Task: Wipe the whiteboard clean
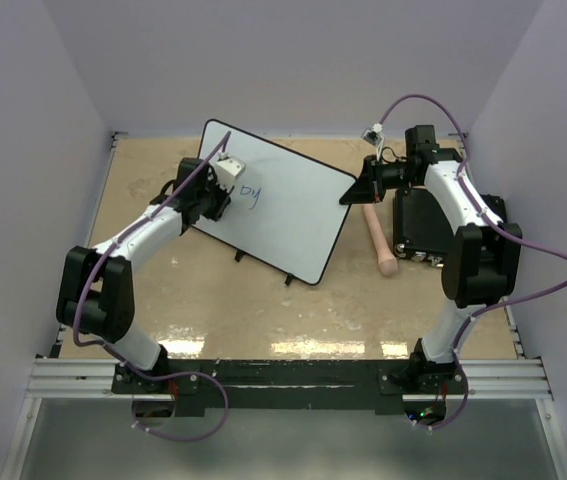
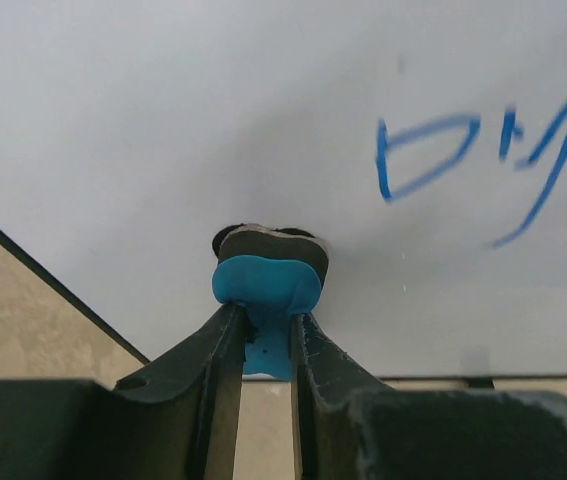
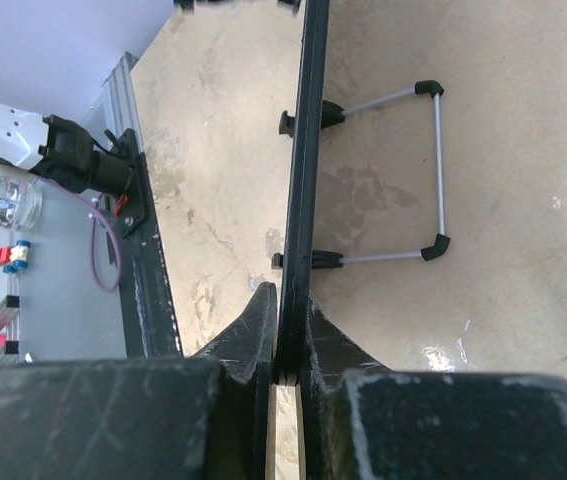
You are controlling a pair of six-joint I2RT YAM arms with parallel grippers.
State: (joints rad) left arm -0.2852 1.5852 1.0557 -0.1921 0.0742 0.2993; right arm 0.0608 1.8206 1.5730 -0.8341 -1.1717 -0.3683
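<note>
The whiteboard (image 1: 288, 220) stands tilted on small black feet in the middle of the table, with blue handwriting (image 1: 251, 191) a little left of its middle. My left gripper (image 1: 221, 188) is shut on a blue eraser (image 2: 268, 282), whose dark felt face is pressed on the white board (image 2: 143, 110) just left of the blue handwriting (image 2: 433, 160). My right gripper (image 1: 356, 190) is shut on the board's right corner. In the right wrist view the board's thin black rim (image 3: 308, 150) runs edge-on between those fingers (image 3: 258, 325).
A black rectangular box (image 1: 421, 225) lies at the right under my right arm. A pinkish wooden handle (image 1: 381, 240) lies between it and the board. The board's wire stand (image 3: 435, 170) rests on the tan tabletop behind it. Purple walls close in three sides.
</note>
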